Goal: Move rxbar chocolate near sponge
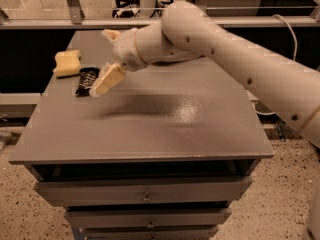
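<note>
**Desk:** Where is the chocolate bar?

**Me:** It lies flat on the table (165, 134), at the far left corner. The black chocolate bar (85, 80) is just beside the sponge (67, 63), on the side nearer to me. I can't tell whether the two touch.

**Desk:** And the claw?

**Me:** The claw (102, 59) hangs just right of the bar, a little above the tabletop. Its fingers (107, 79) are spread wide, one low beside the bar and one up behind the wrist. There is nothing between them. One end of the low finger overlaps the bar's right edge from my angle, but I can't say that it presses on it.

**Desk:** Why does the bar sit there?

**Me:** I judge that spot is the goal. The job asks only for the bar to be near the sponge, and the bar lies free with no grip on it. I'd call the task as good as done.

**Desk:** How is the arm (225, 54) posed?

**Me:** It reaches in from the right edge and crosses over the back of the table. The forearm slopes up and leftward to the bend, and the wrist then turns down toward the corner. The drawers (145, 194) below are well clear of it.
</note>
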`<state>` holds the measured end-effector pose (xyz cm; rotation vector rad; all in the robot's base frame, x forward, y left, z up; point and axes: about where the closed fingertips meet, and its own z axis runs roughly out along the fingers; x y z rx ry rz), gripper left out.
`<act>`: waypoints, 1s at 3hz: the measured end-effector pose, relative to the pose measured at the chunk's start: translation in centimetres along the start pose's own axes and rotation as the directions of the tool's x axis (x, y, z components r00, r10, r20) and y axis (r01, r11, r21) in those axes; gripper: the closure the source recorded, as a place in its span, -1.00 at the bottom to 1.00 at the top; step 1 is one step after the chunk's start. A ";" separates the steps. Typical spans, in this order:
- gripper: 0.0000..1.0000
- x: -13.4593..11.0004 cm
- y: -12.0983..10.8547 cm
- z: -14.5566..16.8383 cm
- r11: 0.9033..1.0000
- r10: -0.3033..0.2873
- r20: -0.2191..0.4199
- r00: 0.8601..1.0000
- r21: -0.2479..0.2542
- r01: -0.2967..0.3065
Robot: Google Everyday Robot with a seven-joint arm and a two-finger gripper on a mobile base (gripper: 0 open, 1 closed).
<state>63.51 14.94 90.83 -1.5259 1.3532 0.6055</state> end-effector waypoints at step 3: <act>-1.00 2.3 -0.5 -11.6 0.978 0.050 -0.066 0.997 0.208 -0.035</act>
